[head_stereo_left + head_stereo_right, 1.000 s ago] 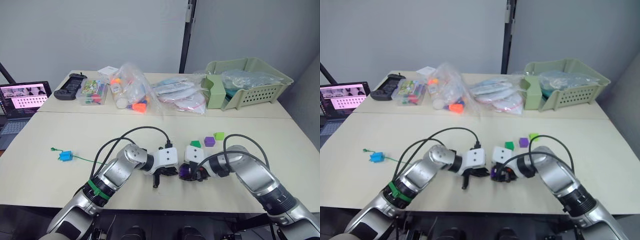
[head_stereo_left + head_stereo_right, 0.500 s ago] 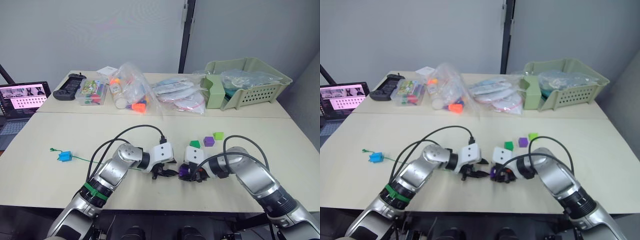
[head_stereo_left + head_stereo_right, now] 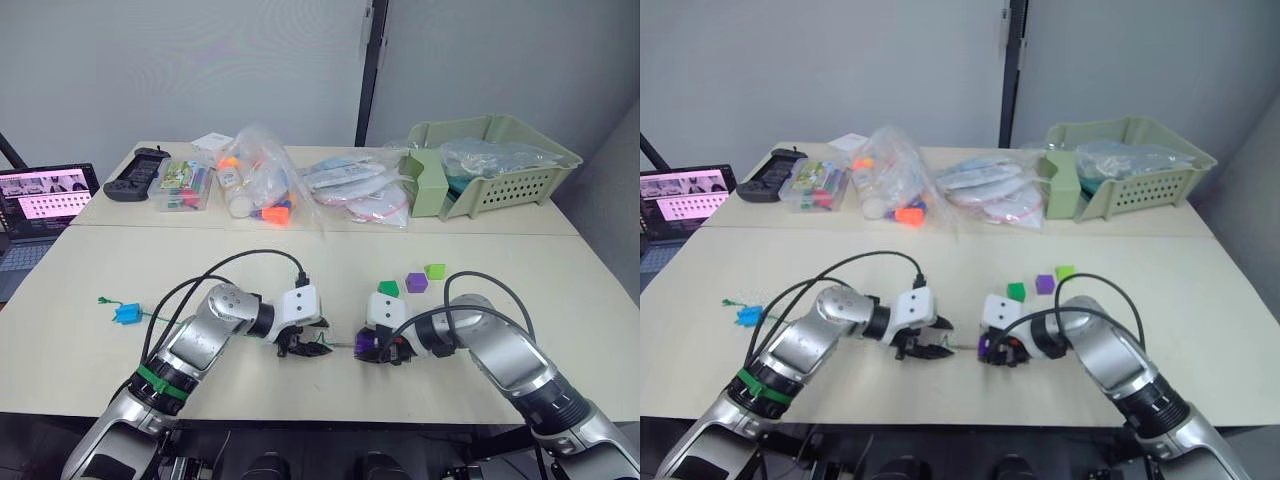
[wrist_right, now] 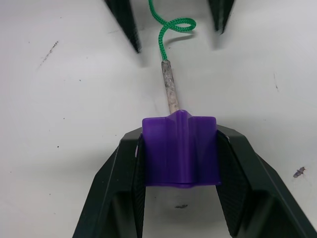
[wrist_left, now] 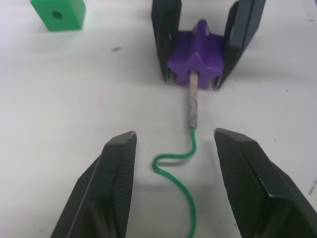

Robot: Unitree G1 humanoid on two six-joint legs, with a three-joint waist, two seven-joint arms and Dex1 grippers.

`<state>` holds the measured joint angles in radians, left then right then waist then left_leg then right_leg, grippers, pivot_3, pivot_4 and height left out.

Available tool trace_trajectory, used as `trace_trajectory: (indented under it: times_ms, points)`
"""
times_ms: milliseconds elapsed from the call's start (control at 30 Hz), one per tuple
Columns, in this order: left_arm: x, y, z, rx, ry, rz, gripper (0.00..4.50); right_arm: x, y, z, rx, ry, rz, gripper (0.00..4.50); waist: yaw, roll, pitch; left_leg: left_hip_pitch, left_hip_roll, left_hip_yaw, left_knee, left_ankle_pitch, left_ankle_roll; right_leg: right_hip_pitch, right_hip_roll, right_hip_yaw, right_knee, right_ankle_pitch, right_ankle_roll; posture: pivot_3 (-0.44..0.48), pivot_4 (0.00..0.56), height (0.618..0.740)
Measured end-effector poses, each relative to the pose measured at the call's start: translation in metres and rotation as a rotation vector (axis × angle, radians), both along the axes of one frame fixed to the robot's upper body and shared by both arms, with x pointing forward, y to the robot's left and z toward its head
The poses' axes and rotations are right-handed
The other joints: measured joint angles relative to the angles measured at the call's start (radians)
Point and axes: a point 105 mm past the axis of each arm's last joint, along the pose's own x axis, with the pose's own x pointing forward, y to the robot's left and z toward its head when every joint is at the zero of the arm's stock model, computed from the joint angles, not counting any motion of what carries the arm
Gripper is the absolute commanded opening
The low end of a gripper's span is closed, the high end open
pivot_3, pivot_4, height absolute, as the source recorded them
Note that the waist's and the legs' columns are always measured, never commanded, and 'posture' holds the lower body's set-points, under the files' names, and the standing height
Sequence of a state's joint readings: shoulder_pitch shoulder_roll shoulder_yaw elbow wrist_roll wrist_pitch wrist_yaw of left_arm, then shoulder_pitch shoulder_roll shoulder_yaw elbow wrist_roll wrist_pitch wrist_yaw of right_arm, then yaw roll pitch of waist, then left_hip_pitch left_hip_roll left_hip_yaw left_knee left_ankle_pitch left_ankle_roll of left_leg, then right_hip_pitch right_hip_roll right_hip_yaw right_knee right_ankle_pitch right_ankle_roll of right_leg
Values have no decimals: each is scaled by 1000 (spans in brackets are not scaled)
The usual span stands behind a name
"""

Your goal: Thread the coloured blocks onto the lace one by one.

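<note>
Since a second ago our left end effector (image 5: 168, 168) has backed away from the right one, leaving a gap where the two nearly met; the lace tip (image 5: 192, 106) now sits in the purple block (image 4: 180, 148) with nothing gripping it. Our left fingers (image 5: 115, 173) stand wide apart, one on each side of the lace (image 5: 181, 173), touching nothing. Our right end effector (image 4: 181, 163) is clamped on the purple block, one finger on each side, the block low over the worktop (image 3: 300, 270).

The stiff pale tip enters the block's hole on the side facing our left arm. We cannot tell how deep it goes, or whether it shows on the far side. The green lace curls just behind the tip and trails away across the worktop to the blue block (image 3: 127, 313) near its far end. The dark green (image 3: 390, 288), second purple (image 3: 418, 283) and lime (image 3: 436, 271) blocks wait in a row just beyond our right arm.

We judge this the first-purple threading step, part done. To finish it well, we hold the block steady and level, re-grip the tip close to the block, and push straight along the hole so the soft cord behind does not buckle. Then we draw the tip out the far side before letting go.
</note>
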<state>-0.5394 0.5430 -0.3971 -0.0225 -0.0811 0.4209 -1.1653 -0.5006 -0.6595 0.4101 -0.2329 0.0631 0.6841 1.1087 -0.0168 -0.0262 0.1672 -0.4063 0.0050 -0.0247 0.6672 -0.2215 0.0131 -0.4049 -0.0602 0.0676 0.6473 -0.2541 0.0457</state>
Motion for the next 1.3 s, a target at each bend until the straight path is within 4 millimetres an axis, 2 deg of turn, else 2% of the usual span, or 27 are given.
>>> trace_trajectory:
  times_ms: [167, 267, 433, 467, 767, 1100, 1300]
  points:
    - [-2, -2, -3, -11, 11, 3, 2636, 0, 0, 0, 0, 0, 0, 1384, 1, 0, 0, 0, 0, 0, 0, 0, 0, 0, 0, 0, 0, 0, 0, 0, 150, 740]
    - [-2, -4, -8, -25, 17, 12, 1836, 0, 0, 0, -1, 1, -1, 1384, 2, 0, 0, 0, 0, 0, 0, 0, 0, 0, 0, 0, 0, 0, 0, 0, 150, 740]
    - [1, -2, -9, -31, 3, 18, 140, 0, 0, -1, -1, 3, -3, 1384, 2, 0, 0, 1, 0, 0, 0, 0, 0, 1, 0, 0, 0, 0, 0, 0, 150, 740]
    - [1, -3, -9, -34, 4, 19, 63, 0, 0, -1, -1, 3, -3, 1384, 2, 0, 0, 1, 0, 0, 0, 0, 0, 1, 0, 0, 0, 0, 0, 0, 150, 740]
    - [-1, -11, -10, -56, 19, 6, 63, -1, -1, 0, -4, 4, -8, 1384, 3, 0, -1, 0, 0, 0, 0, 0, 0, 1, 0, 0, 0, 0, 0, 0, 150, 740]
    - [-9, -41, -11, -76, 26, -56, 63, -3, -2, 0, -8, 2, -26, 1384, 4, 0, -1, 0, -1, 0, 0, 0, 0, 1, 0, 0, 0, 0, 0, 0, 150, 740]
    - [-6, -44, -12, -68, 16, -52, 63, -2, -5, 0, -15, -3, -39, 1384, 7, 0, -1, 0, -2, 0, 1, 0, 0, 2, -1, 0, -1, 0, 0, 0, 150, 740]
